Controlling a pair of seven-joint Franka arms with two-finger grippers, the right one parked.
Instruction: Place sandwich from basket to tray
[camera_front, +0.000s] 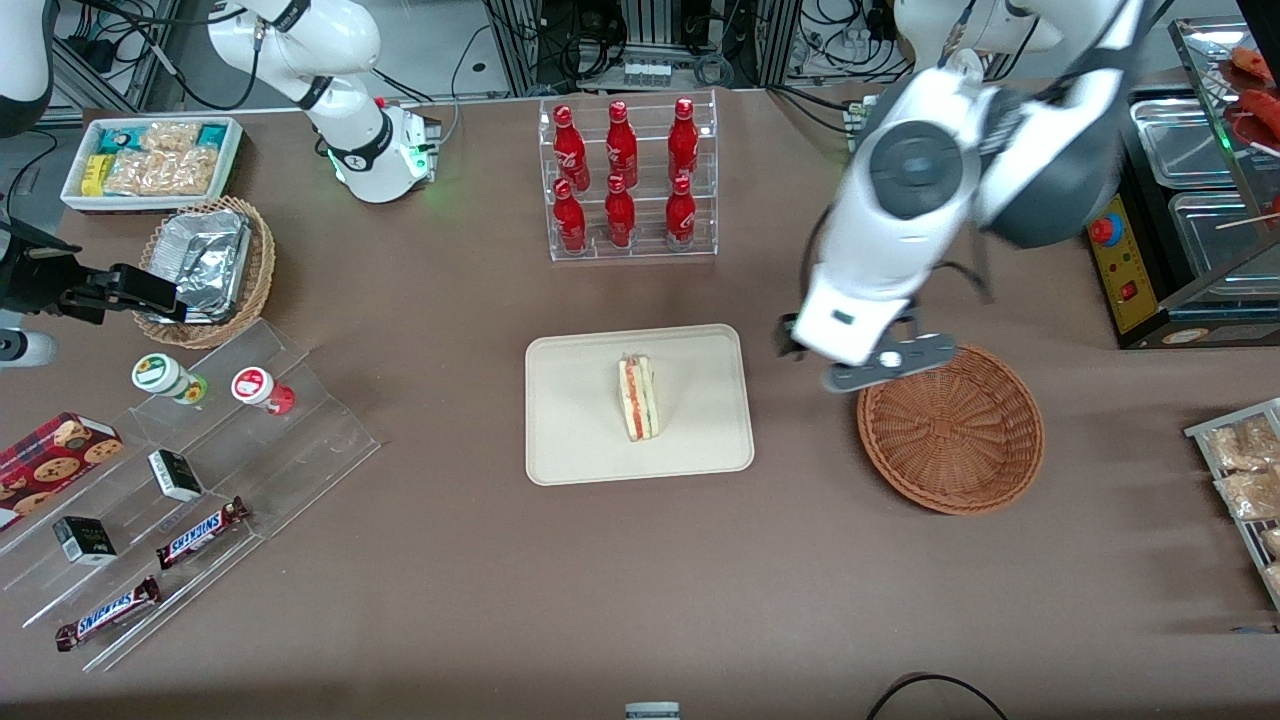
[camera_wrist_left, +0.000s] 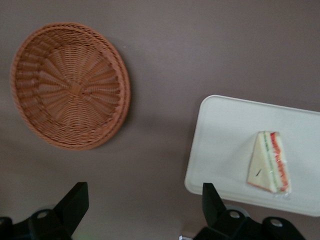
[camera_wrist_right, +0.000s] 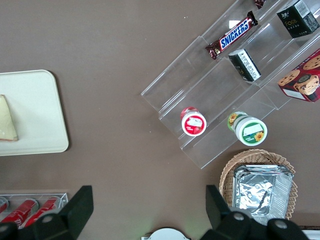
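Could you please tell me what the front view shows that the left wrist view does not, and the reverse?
Of the two, only the front view shows the rack of red bottles, the Snickers bars on the clear stand, and the working arm held above the table between tray and basket. Of the two, only the left wrist view shows the gripper with its fingers spread and nothing between them. Both show the sandwich lying on the tray and the basket with nothing in it.
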